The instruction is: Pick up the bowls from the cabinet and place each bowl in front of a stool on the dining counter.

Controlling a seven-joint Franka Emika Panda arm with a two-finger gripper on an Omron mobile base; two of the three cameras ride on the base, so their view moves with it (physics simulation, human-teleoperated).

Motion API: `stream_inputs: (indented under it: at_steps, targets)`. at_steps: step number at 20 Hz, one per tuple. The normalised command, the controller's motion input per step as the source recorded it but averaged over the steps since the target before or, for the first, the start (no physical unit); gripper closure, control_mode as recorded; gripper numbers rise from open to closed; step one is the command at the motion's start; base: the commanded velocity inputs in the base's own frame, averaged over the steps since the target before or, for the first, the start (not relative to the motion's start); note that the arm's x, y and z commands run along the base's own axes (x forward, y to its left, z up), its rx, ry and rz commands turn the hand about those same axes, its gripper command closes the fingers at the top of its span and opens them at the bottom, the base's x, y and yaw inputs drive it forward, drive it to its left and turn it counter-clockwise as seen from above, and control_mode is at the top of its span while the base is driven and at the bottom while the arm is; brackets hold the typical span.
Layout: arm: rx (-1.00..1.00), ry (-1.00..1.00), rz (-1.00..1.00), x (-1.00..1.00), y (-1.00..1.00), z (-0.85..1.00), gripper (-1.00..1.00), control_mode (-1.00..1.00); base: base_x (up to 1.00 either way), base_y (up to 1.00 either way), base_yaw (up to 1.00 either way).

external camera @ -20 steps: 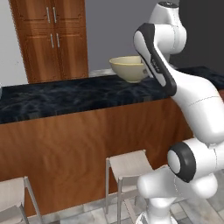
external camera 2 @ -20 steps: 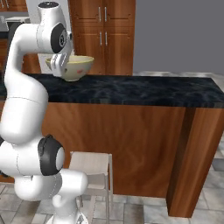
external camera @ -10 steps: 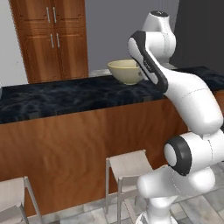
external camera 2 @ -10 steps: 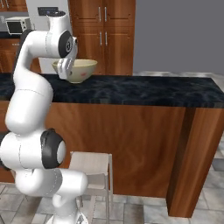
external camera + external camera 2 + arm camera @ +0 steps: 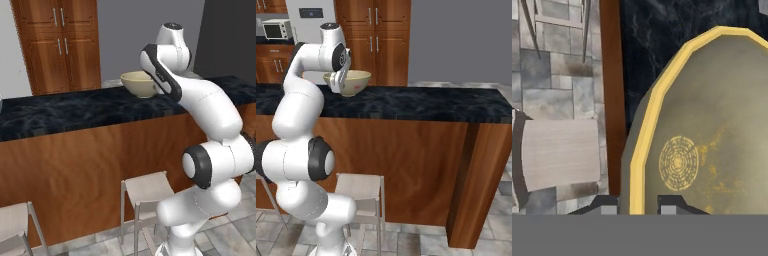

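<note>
Hand view looks straight into the olive-tan bowl [image 5: 712, 135]: a deep glazed hollow with a yellowish rim and a round golden medallion at its bottom (faint yellow speckling beside it). The fingers [image 5: 673, 204] pinch that rim, one tip outside and one inside. From the base views the bowl [image 5: 141, 83] hangs upright just above the black marbled worktop [image 5: 80, 110], over a pale stool [image 5: 147, 187]. The white arm [image 5: 301, 107] rises high, its wrist bent down beside the bowl.

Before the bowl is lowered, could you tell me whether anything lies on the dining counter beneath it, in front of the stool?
Nothing visible does: the gripper is shut on the olive-tan bowl, and the dining counter beneath it, above the stool, is bare black stone.
</note>
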Motion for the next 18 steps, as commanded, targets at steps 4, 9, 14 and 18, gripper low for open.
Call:
stream_inputs:
  at_steps: [4, 9, 14, 18]
  targets:
    - [0.0, 0.0, -0.01, 0.45, 0.0, -0.28, 1.0, -1.0, 0.0, 0.0, 0.0]
    - [0.0, 0.0, -0.02, 0.37, 0.0, -0.31, 1.0, -1.0, 0.0, 0.0, 0.0]
    - [0.0, -0.01, -0.03, 0.26, 0.0, -0.3, 1.0, -1.0, 0.0, 0.0, 0.0]
    - [0.0, -0.01, -0.02, 0.23, 0.0, -0.25, 1.0, -1.0, 0.0, 0.0, 0.0]
